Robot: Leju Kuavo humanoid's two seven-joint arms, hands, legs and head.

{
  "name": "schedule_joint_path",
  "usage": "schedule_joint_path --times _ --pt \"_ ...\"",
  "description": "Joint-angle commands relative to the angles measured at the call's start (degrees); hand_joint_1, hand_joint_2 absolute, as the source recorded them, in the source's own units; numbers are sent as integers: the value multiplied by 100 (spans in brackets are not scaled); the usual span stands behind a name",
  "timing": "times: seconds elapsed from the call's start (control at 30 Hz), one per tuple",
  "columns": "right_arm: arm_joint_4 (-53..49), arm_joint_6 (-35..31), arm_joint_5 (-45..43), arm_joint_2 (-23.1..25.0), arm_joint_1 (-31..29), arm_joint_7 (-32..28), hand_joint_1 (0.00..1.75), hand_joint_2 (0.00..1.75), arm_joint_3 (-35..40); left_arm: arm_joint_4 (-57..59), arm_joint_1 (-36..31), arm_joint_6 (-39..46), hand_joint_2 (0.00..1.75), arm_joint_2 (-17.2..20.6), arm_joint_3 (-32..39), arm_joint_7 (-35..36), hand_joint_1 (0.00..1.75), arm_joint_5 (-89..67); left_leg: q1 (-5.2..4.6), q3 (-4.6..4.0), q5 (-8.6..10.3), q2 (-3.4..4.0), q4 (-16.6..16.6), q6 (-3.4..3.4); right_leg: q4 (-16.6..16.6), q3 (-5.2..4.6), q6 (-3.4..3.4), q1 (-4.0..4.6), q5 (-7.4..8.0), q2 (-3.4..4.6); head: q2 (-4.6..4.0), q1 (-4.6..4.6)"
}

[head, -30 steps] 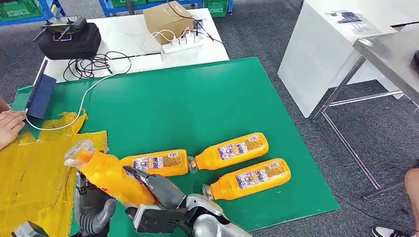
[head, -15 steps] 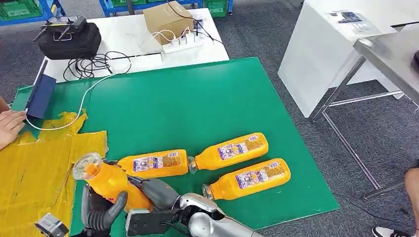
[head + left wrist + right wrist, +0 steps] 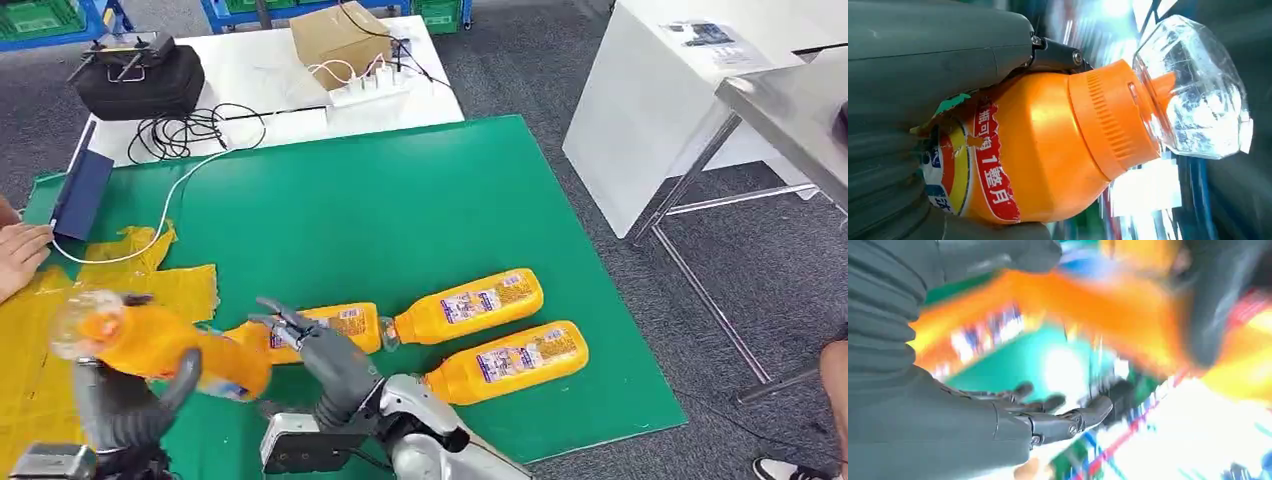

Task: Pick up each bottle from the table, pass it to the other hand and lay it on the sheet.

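My left hand (image 3: 125, 405) grips an orange bottle (image 3: 160, 343) with a clear cap, tilted over the edge of the yellow sheet (image 3: 60, 370); the left wrist view shows the bottle (image 3: 1058, 145) close up inside that hand (image 3: 908, 100). Just right of it my right hand (image 3: 320, 355) is open, its fingers (image 3: 1063, 422) spread and apart from the bottle. Three more orange bottles lie on the green mat (image 3: 380, 210): one (image 3: 335, 328) behind the right hand, one (image 3: 470, 303) in the middle, one (image 3: 510, 362) nearest the front.
A person's hand (image 3: 20, 255) rests at the left edge by a blue box (image 3: 82, 193). Behind the mat stand a black bag (image 3: 140, 75), cables, a cardboard box (image 3: 338, 40) and a power strip (image 3: 370, 88). White and steel tables stand on the right.
The bottle passed from my right hand to my left, which carried it left toward the sheet. My right hand let go and spread its fingers.
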Motion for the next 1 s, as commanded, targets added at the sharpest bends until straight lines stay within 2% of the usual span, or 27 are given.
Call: schedule_joint_path --times 0.03,0.07,0.13,0.17,0.27,0.33,0.37,0.4,0.43,0.5,0.57,0.63,1.0 --pt "-480 369 223 -385 -296 -120 0 175 -825 -629 -1125 2241 175 735 -753 961 175 -3136 2 -9 7 -49 7 11 4 8 -7 2 -2 -24 0 0" --pt "-115 723 -41 -467 -519 -11 0 175 -776 -277 -1289 2455 175 887 -938 1353 175 -3837 1 -2 7 -55 6 15 3 15 -10 1 -1 -19 0 2" --pt "311 809 -258 -467 -727 -145 0 175 -759 171 -1436 2729 175 977 -1011 1614 175 -4342 0 11 11 -49 -2 16 -5 25 -11 -1 6 -12 0 2" --pt "767 1070 -474 -466 -1030 -84 0 175 -665 794 -1676 2747 175 1108 -1123 2011 175 -5013 -2 17 10 -34 -5 12 -7 26 -10 -3 8 -7 0 2" --pt "985 1049 -540 -424 -1150 -176 0 175 -655 1092 -1805 2927 175 1156 -1171 2015 175 -4961 -4 27 20 -50 -16 15 -15 38 -15 -5 15 -9 0 0" --pt "998 1053 -540 -416 -1161 -176 0 175 -630 1140 -1789 2927 175 1196 -1186 2025 175 -5027 -3 25 19 -35 -11 18 -10 32 -20 -4 21 1 0 2" --pt "1088 1165 -625 -417 -1231 -92 0 175 -564 1313 -1822 2854 175 1238 -1147 2269 175 -5494 -1 21 17 -23 -6 12 -6 25 -21 -2 23 7 0 0" --pt "1415 1324 -675 -395 -1491 56 0 175 -391 1895 -2011 2567 175 1391 -1272 2588 175 -6010 -5 22 13 -9 -5 9 -2 22 -15 -5 20 7 0 0" --pt "1723 1372 -732 -309 -1697 57 0 175 -329 2482 -2209 2792 175 1449 -1321 2700 175 -6119 -5 29 16 -20 -11 13 -5 28 -21 -5 21 9 0 0" --pt "2523 1519 -801 -91 -2234 57 0 175 -86 4073 -2793 2580 175 1688 -1483 3075 175 -6545 -13 31 21 -15 -13 7 0 26 -15 -13 21 1 0 0" --pt "3195 1680 -939 139 -2685 111 0 175 52 5814 -3513 2717 175 1778 -1607 3158 175 -6476 -9 37 34 -31 -21 12 -6 32 -28 -10 34 10 0 0" --pt "3496 1721 -940 265 -2891 134 0 175 178 6699 -3888 2682 175 1816 -1647 3159 175 -6450 -12 26 32 -16 -12 4 3 22 -18 -13 28 4 0 0" --pt "3478 1694 -959 261 -2858 136 0 175 218 6752 -3917 2706 175 1803 -1656 3146 175 -6436 -1 -6 43 -14 4 -2 15 -6 -24 1 40 12 0 0"
